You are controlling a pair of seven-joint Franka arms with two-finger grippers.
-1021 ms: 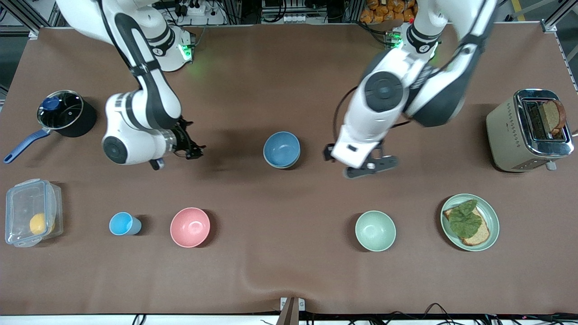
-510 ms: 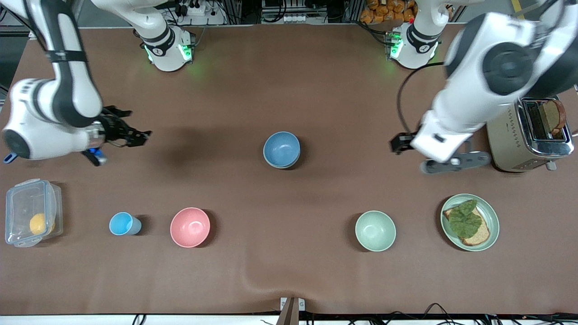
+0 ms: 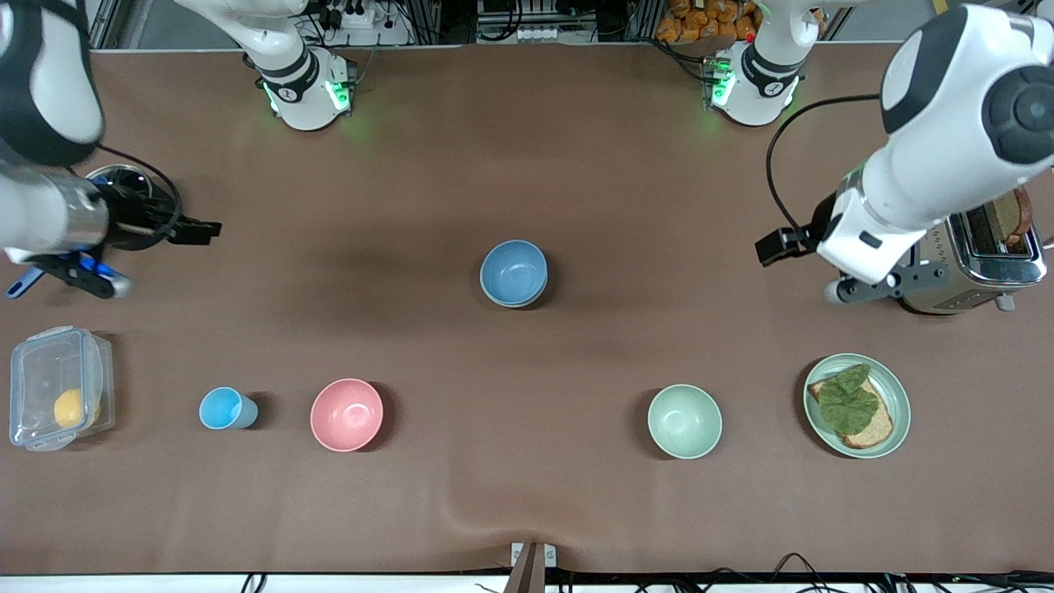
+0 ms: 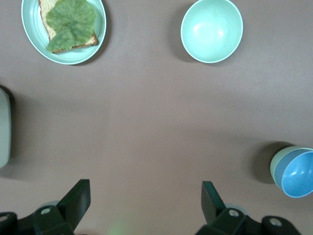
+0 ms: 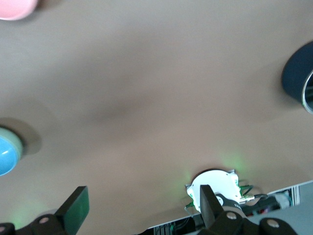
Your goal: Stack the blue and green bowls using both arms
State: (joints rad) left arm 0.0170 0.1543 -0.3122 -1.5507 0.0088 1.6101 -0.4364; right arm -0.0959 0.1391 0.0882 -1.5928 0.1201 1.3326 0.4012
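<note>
At mid-table the blue bowl (image 3: 513, 272) stays nested — both arms have withdrawn outward.

Both arms have glossy white shells with dark grey joint bands and round dark caps. Each white base (image 3: 300, 86) glows with green lights. A black cable (image 3: 782, 165) loops along the left arm. The left gripper (image 4: 144, 208) and right gripper (image 5: 142, 208) have black fingers with small silver screws
</note>
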